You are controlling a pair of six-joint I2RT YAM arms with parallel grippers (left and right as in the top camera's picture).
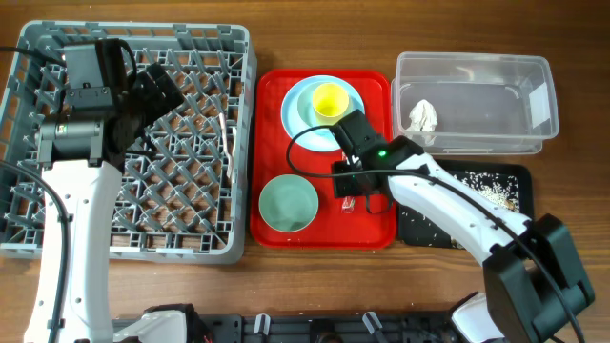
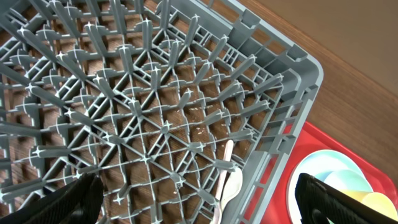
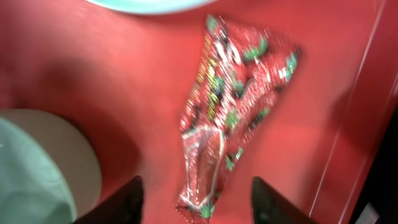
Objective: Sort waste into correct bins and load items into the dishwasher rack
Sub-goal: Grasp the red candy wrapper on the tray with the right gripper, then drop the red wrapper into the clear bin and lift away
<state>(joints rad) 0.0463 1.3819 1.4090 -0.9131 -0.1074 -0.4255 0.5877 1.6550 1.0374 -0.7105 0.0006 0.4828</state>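
Straddling the red wrapper [image 3: 230, 112] on the red tray [image 3: 93, 74], the right gripper [image 3: 198, 194] stands half open at lower frame. Over the rack [image 2: 155, 93], the left gripper [image 2: 196, 196] gapes wide.

Overhead straight down, left wrist over rack [image 1: 181, 205], all share red tray [image 1: 270, 143]

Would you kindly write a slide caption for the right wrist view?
Open right hand poised over a snack wrapper on the red tray.
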